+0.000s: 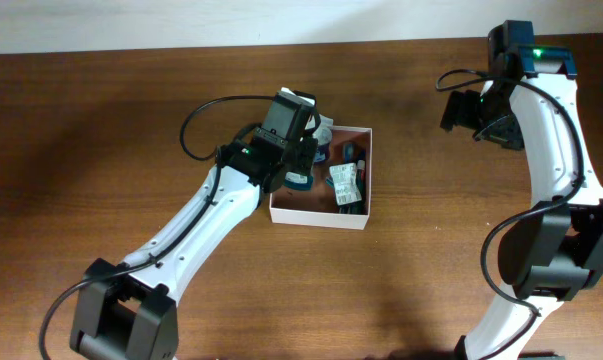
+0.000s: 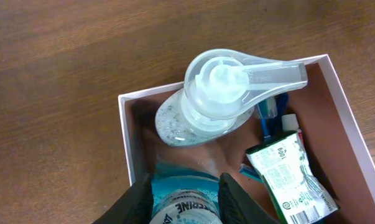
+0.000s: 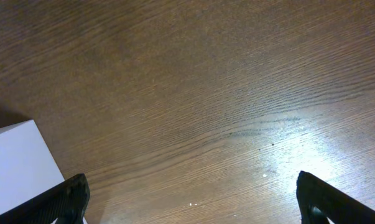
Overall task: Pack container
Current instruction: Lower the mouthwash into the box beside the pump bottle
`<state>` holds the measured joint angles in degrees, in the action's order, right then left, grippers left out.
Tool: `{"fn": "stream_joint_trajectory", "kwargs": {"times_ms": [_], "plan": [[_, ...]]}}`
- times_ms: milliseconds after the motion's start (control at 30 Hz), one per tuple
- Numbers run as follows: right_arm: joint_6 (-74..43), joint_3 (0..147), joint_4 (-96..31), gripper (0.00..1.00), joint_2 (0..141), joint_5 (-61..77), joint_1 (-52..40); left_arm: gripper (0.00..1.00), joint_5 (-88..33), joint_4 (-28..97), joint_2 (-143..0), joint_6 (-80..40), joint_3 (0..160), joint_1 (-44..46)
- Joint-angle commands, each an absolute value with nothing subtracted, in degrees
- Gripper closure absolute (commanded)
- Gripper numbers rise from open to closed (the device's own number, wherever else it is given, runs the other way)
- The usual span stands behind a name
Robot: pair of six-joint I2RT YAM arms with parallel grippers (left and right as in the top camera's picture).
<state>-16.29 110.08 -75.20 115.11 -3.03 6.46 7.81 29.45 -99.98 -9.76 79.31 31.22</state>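
Left gripper (image 2: 186,182): the jaws stand narrow, closed on the teal bottle (image 2: 185,204), with one black finger (image 2: 137,202) against each side of it. The bottle sits low inside the container (image 2: 126,134), against its near left part. Just beyond the held bottle, in the far left corner of the container, stands a clear pump bottle (image 2: 215,93); its spout points toward the right wall. To the right of the pump bottle lie blue items (image 2: 271,117), too crowded to identify, and a green-and-white sachet (image 2: 291,177) lies nearer the right wall. In the overhead view the left gripper (image 1: 306,165) is over the left half of the container (image 1: 319,222), which rests on the brown wooden counter (image 1: 101,120) near its middle. Right gripper (image 3: 190,186): the jaws stand wide apart with only bare counter (image 3: 206,93) between them; nothing is held. In the overhead view the right gripper (image 1: 476,112) is at the far right of the counter, well apart from the container.
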Motion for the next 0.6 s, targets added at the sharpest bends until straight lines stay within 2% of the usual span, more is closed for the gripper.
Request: {"fn": "stream_joint_trajectory", "kwargs": {"times_ms": [0, 33, 200, 467, 567], "plan": [[-16.3, 110.7, -75.2, 0.02, 114.3, -3.5, 6.5, 0.64, 9.7, 29.1, -100.2, -8.7, 79.8, 31.1], [-16.3, 110.7, -75.2, 0.02, 114.3, -3.5, 6.5, 0.57, 9.7, 29.1, -100.2, -8.7, 79.8, 31.1], [-16.3, 110.7, -75.2, 0.02, 114.3, -3.5, 6.5, 0.53, 9.7, 29.1, -100.2, -8.7, 79.8, 31.1], [-16.3, 110.7, -75.2, 0.02, 114.3, -3.5, 6.5, 0.31, 9.7, 28.9, -100.2, -8.6, 79.8, 31.1], [-16.3, 110.7, -75.2, 0.02, 114.3, -3.5, 6.5, 0.29, 9.7, 28.5, -100.1, -8.6, 80.1, 31.1]]}}
